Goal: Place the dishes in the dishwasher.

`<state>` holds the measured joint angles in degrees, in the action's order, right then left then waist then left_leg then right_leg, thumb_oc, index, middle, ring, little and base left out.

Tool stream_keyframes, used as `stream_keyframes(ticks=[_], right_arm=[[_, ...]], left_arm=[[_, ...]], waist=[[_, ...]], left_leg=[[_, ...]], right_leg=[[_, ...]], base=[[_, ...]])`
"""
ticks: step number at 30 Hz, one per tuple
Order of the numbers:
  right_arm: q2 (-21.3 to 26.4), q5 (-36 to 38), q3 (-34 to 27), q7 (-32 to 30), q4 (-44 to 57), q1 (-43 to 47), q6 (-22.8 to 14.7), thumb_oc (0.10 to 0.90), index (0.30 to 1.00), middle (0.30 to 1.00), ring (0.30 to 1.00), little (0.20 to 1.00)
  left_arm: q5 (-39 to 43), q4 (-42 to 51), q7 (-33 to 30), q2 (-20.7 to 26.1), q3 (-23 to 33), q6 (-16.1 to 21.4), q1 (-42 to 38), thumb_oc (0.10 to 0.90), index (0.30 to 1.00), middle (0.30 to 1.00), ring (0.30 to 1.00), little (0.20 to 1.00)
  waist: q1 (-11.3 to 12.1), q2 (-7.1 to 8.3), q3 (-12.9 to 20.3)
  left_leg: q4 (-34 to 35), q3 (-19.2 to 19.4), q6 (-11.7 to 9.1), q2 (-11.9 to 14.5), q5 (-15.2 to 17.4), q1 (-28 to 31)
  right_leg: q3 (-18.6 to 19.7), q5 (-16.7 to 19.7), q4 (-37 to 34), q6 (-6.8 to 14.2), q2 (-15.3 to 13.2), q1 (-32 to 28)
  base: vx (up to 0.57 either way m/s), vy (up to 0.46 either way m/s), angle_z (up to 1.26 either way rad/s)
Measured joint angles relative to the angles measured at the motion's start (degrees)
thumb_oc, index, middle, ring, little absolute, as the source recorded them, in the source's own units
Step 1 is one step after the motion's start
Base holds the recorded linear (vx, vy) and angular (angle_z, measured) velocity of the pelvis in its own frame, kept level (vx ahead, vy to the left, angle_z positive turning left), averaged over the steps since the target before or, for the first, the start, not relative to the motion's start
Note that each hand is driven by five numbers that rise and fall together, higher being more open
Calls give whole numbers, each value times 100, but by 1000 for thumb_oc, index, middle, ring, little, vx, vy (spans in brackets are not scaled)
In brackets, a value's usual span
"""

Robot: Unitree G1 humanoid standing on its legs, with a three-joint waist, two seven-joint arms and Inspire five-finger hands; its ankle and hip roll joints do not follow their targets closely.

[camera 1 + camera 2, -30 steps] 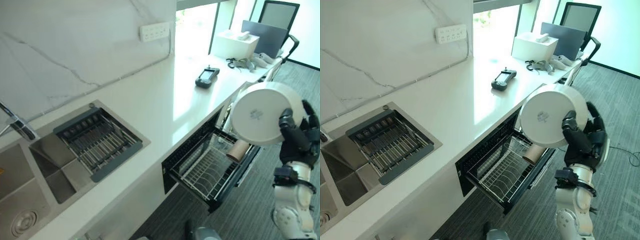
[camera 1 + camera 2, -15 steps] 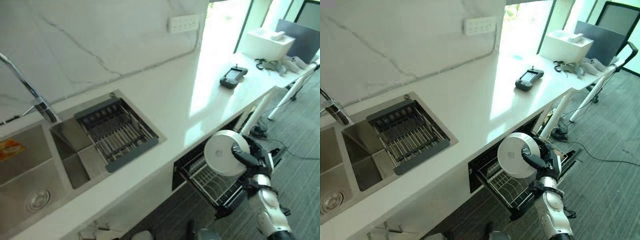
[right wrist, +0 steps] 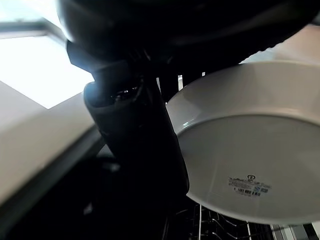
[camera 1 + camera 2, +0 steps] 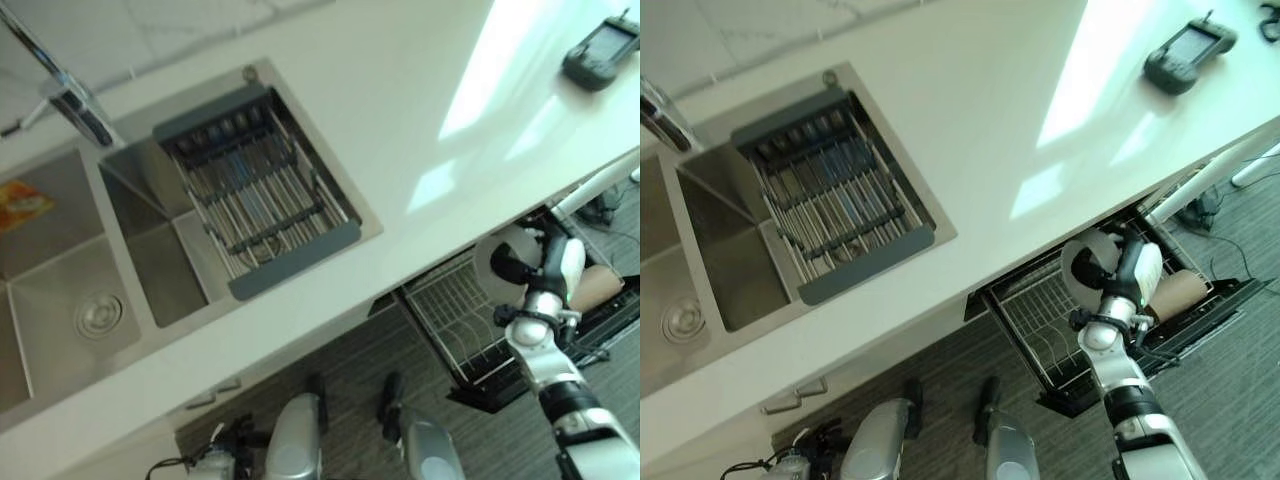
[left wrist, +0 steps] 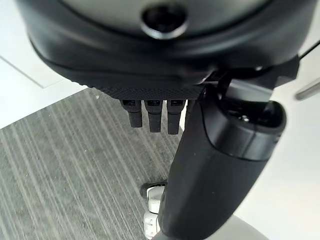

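My right hand (image 4: 1134,272) is shut on a white bowl (image 4: 1087,262), held on edge just above the wire rack (image 4: 1032,312) of the pulled-out dishwasher drawer under the counter. In the right wrist view the thumb (image 3: 134,131) presses the rim of the bowl (image 3: 250,165), whose underside faces the camera, with rack wires (image 3: 220,226) below it. A brown cup (image 4: 1180,294) lies at the far end of the rack. My left hand (image 5: 215,170) hangs over grey carpet with relaxed fingers and holds nothing.
The white counter (image 4: 420,130) overhangs the drawer. A double steel sink (image 4: 70,290) holds a dark drainer (image 4: 250,195), with a faucet (image 4: 62,88) behind. A black handheld device (image 4: 1188,42) lies on the counter to the right. Grey carpet lies in front.
The camera has tipped down toward the counter edge. My right hand has brought the bowl lower, from in front of the counter edge to just above the rack.
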<state>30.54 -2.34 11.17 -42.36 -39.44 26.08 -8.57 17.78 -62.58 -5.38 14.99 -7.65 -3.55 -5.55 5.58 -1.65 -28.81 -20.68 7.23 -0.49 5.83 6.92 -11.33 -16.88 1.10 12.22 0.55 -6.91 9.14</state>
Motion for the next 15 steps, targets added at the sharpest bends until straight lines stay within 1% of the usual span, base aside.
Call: stream_keyframes(ticks=[2,3,4,5,8,10,12,14,15], right_arm=[[2,-394,152,-246,-137,5,23,400,300,300,300,300],[123,-929,473,-638,-280,38,55,400,300,300,300,300],[143,-1147,536,-759,-333,82,83,400,300,300,300,300],[145,-1401,559,-944,-381,122,190,400,300,300,300,300],[149,-1574,873,-1019,-648,201,259,400,300,300,300,300],[125,-1794,1248,-1148,-990,425,242,400,300,300,300,300],[107,-1791,1263,-1235,-1103,475,246,400,300,300,300,300],[67,-1792,1260,-1506,-1224,650,229,400,300,300,300,300],[27,-1849,1262,-1747,-1224,724,240,400,300,300,300,300]], left_arm=[[2,2,25,-3,-7,77,-41,800,900,900,900,900],[65,-46,116,2,-82,247,-78,800,900,900,900,900],[186,-47,120,4,-116,305,-90,800,900,900,900,900],[237,-110,130,2,-121,360,-148,800,900,900,900,900],[439,-138,143,13,-123,391,-256,800,900,900,900,900],[455,-142,223,44,-227,436,-376,800,900,900,900,900],[472,-188,229,46,-319,449,-435,800,900,900,900,900],[663,-186,226,56,-430,505,-499,800,900,900,900,900],[673,-165,227,53,-450,525,-560,800,900,900,900,900]], waist=[[62,-41,-82],[78,-106,-179],[72,-123,-190],[75,-144,-206],[81,-148,-212],[96,-132,-224],[112,-113,-225],[96,-91,-228],[84,-90,-230]], left_leg=[[-6,-25,6,-12,-5,-62],[-2,-41,35,-90,-27,-135],[5,-38,57,-115,-43,-207],[9,-25,87,-149,-62,-319],[73,-33,116,-206,-105,-370],[105,-66,140,-290,-185,-559],[106,-74,144,-300,-208,-594],[97,-87,164,-335,-260,-838],[93,-116,166,-358,-314,-996]], right_leg=[[-31,15,10,24,-8,43],[-38,-43,168,41,-76,176],[-36,-58,235,48,-120,278],[-19,-57,285,50,-162,415],[-20,-58,311,57,-212,496],[-22,-87,457,80,-299,749],[-19,-86,490,81,-314,792],[-1,-107,622,72,-363,1080],[2,-109,698,67,-393,1256]], base=[[-81,40,10],[-80,54,11],[-99,62,9],[-72,35,4],[-52,21,5],[-37,17,11],[-58,19,6],[-38,19,9],[-29,29,12]])
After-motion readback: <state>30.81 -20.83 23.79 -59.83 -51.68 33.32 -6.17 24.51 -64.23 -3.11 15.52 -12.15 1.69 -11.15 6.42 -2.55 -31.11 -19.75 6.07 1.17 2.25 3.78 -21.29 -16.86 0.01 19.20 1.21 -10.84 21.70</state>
